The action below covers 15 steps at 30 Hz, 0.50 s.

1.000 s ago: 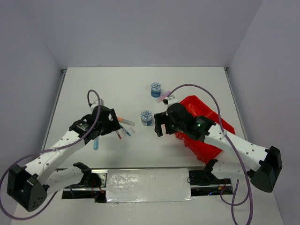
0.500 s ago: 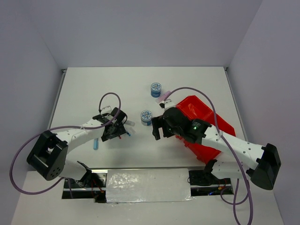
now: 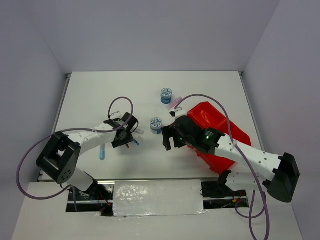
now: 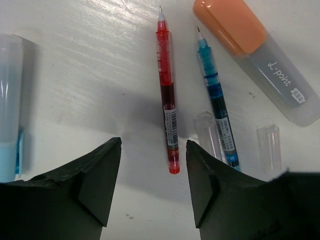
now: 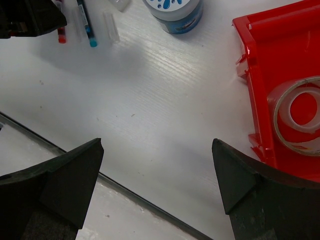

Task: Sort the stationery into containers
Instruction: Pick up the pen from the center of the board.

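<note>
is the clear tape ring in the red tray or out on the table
In: the right wrist view shows the tape ring lying flat inside the red tray.

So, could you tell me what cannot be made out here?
Top view: the right arm covers much of the red tray, hiding its compartments.
Top view: thin pens by the left pincer are too small.
Left wrist view: the edge cuts off the light blue pen.
Right wrist view: the edge cuts off the tape ring.

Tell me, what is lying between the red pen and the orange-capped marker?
The blue pen lies between the red pen and the orange-capped marker, running nearly parallel to the red one. The left wrist view shows this plainly.
</note>
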Each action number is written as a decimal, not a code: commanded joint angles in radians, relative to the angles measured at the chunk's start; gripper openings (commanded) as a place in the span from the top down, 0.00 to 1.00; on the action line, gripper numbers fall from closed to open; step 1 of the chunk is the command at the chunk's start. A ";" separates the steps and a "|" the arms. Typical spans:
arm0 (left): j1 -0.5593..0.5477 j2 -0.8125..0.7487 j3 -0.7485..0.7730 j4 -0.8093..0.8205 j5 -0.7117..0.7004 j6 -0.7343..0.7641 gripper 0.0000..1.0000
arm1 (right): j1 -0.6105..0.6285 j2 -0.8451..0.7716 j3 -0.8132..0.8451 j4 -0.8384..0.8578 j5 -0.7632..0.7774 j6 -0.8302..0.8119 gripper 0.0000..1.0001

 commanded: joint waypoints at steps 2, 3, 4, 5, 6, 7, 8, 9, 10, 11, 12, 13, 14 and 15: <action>0.009 0.018 0.036 0.002 -0.046 -0.034 0.34 | 0.014 -0.022 0.002 0.027 -0.001 -0.017 0.04; 0.009 0.018 0.030 0.004 -0.048 -0.037 0.34 | 0.014 -0.022 0.002 0.029 -0.002 -0.017 0.04; 0.014 0.018 0.020 0.014 -0.046 -0.032 0.34 | 0.017 -0.019 0.002 0.032 -0.004 -0.019 0.04; 0.017 0.018 0.017 0.018 -0.043 -0.035 0.34 | 0.018 -0.015 0.005 0.032 -0.005 -0.019 0.04; 0.020 0.022 0.013 0.021 -0.043 -0.034 0.35 | 0.020 -0.011 0.005 0.035 -0.007 -0.019 0.04; 0.023 0.023 0.010 0.027 -0.046 -0.034 0.36 | 0.020 -0.008 0.006 0.037 -0.010 -0.019 0.04; 0.026 0.026 0.002 0.025 -0.051 -0.038 0.37 | 0.029 -0.002 0.008 0.044 -0.016 -0.020 0.04; 0.029 0.031 -0.004 0.033 -0.052 -0.038 0.37 | 0.031 0.002 0.009 0.049 -0.021 -0.022 0.04; 0.035 0.035 -0.010 0.042 -0.046 -0.032 0.36 | 0.034 0.005 0.011 0.052 -0.022 -0.020 0.04; 0.042 0.038 -0.021 0.053 -0.039 -0.029 0.37 | 0.040 0.011 0.012 0.055 -0.021 -0.022 0.04; 0.045 0.048 -0.027 0.076 -0.031 -0.016 0.39 | 0.043 0.018 0.016 0.055 -0.018 -0.022 0.04; 0.048 0.051 -0.030 0.082 -0.023 -0.015 0.44 | 0.045 0.021 0.017 0.052 -0.016 -0.020 0.04; 0.048 0.058 -0.036 0.087 -0.013 -0.014 0.49 | 0.046 0.022 0.020 0.052 -0.013 -0.020 0.04; 0.048 0.064 -0.041 0.102 -0.006 -0.009 0.54 | 0.051 0.027 0.020 0.052 -0.011 -0.019 0.04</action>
